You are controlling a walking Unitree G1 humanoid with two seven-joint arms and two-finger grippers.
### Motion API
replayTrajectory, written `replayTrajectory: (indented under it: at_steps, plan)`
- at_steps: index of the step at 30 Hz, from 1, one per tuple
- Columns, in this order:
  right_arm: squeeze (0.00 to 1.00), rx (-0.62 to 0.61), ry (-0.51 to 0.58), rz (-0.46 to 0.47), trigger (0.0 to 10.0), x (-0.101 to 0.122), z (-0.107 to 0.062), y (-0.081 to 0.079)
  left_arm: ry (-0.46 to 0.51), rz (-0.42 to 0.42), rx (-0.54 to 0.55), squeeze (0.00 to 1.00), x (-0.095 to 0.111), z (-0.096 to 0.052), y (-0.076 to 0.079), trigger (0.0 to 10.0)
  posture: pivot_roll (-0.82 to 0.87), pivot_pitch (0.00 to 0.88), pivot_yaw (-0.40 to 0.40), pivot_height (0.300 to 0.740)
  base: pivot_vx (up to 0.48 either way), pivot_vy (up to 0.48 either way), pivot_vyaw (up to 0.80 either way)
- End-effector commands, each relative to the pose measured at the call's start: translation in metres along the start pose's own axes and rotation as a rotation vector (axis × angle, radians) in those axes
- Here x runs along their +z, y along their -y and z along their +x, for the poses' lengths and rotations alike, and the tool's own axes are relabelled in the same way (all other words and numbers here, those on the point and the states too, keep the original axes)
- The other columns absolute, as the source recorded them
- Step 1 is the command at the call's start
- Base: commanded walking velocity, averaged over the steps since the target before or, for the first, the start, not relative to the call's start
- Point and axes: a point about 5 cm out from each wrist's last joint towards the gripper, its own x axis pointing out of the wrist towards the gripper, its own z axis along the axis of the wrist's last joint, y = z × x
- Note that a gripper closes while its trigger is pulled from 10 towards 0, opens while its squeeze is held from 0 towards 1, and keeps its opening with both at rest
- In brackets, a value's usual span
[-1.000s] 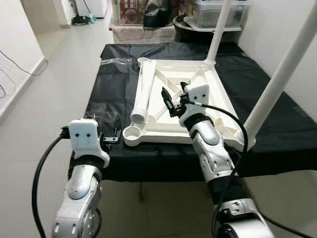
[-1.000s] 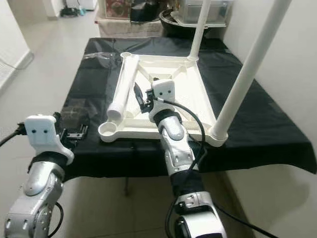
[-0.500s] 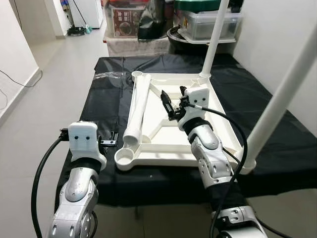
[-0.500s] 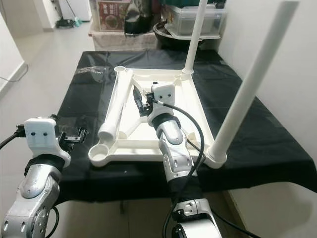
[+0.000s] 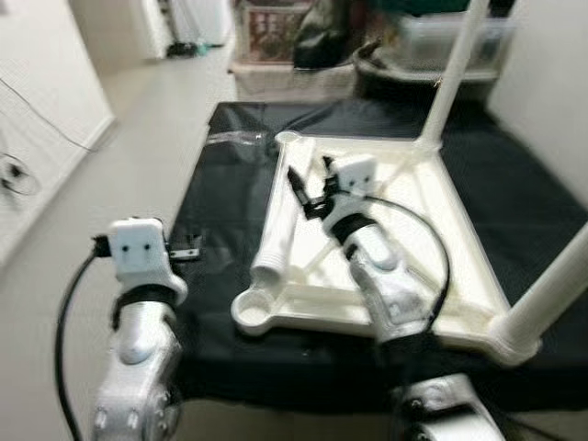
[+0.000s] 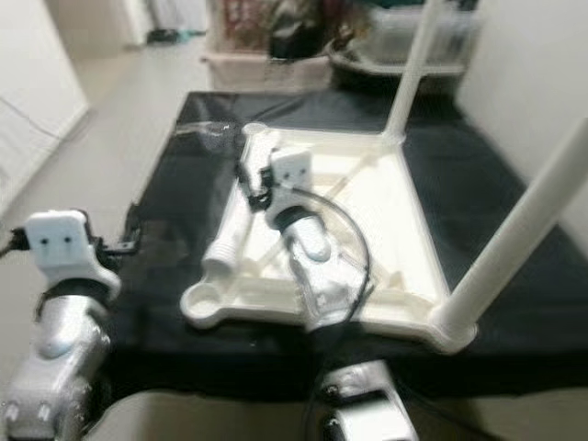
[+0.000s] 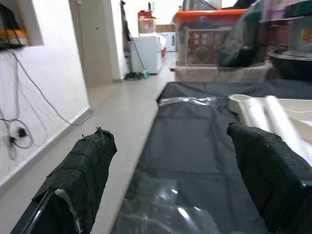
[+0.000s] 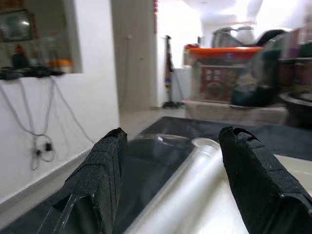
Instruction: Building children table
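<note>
Both head views are smeared with blur, so fine edges are hard to read, and the two upright legs (image 5: 455, 69) are cut off by the frame — one at the far corner by its top, one (image 5: 556, 289) at the near right corner by its right edge. That makes three white tube legs counted: two standing in their sockets and one loose leg (image 5: 280, 216) lying along the left side of the upturned white tabletop (image 5: 432, 230), which rests on a black-covered table (image 5: 225, 175). The near left corner socket (image 5: 253, 308) stands empty.

The right gripper (image 5: 308, 188) hangs over the loose leg with its two black fingers (image 8: 105, 180) spread apart; in the right wrist view the tube (image 8: 187, 192) runs between them, not clasped. The left gripper (image 5: 188, 248) sits at the table's left edge, fingers (image 7: 80, 178) wide apart over the black cover, holding nothing.

Beyond the table stand storage boxes — one with an orange lid (image 7: 214, 19) and a red label (image 7: 202, 46) whose writing is too blurred to read. A cable (image 7: 22, 131) hangs on the white wall.
</note>
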Motion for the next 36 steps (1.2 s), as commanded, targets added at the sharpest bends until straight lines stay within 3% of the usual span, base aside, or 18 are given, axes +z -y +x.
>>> replayTrajectory:
  at_steps: [1, 10, 18, 19, 22, 26, 31, 32, 36]
  plan:
    - [0.0, -0.012, 0.001, 0.007, 10.0, 0.001, -0.001, 0.002, -0.018, 0.004, -0.005, 0.0, -0.003, -0.001, 0.0, 10.0, 0.08, 0.053, -0.016, 0.74, 0.0, 0.0, 0.0]
    - [0.0, -0.029, 0.019, 0.005, 10.0, 0.01, 0.002, 0.006, -0.199, -0.219, -0.195, 0.0, -0.025, -0.008, 0.033, 10.0, 0.07, 0.069, -0.015, 0.74, 0.0, 0.0, 0.0]
    - [0.0, -0.016, 0.005, 0.004, 10.0, 0.009, 0.001, 0.004, -0.254, -0.322, -0.2, 0.0, -0.034, -0.004, 0.042, 10.0, 0.07, 0.083, -0.014, 0.74, 0.0, 0.0, 0.0]
    - [0.0, -0.009, -0.004, 0.004, 10.0, 0.007, -0.002, 0.002, -0.268, -0.388, -0.186, 0.0, -0.033, 0.002, 0.048, 10.0, 0.07, 0.095, -0.013, 0.74, 0.0, 0.0, 0.0]
    - [0.0, -0.008, -0.009, 0.006, 10.0, 0.007, -0.003, 0.001, -0.278, -0.439, -0.205, 0.0, -0.031, 0.006, 0.057, 10.0, 0.07, 0.101, -0.012, 0.74, 0.0, 0.0, 0.0]
    - [0.0, -0.008, -0.013, 0.006, 10.0, 0.007, -0.002, 0.001, -0.278, -0.469, -0.223, 0.0, -0.028, 0.007, 0.064, 10.0, 0.07, 0.101, -0.012, 0.74, 0.0, 0.0, 0.0]
    - [0.0, -0.009, -0.015, 0.007, 10.0, 0.006, -0.002, 0.001, -0.259, -0.446, -0.229, 0.0, -0.021, 0.008, 0.069, 10.0, 0.07, 0.1, -0.009, 0.74, 0.0, 0.0, 0.0]
    - [0.0, -0.011, -0.021, 0.008, 10.0, 0.005, -0.002, 0.001, -0.233, -0.408, -0.147, 0.0, -0.014, 0.009, 0.068, 10.0, 0.07, 0.095, -0.005, 0.74, 0.0, 0.0, 0.0]
    - [0.0, -0.013, -0.025, 0.009, 10.0, 0.004, -0.002, 0.001, -0.227, -0.398, -0.073, 0.0, -0.011, 0.009, 0.067, 10.0, 0.07, 0.093, -0.004, 0.74, 0.0, 0.0, 0.0]
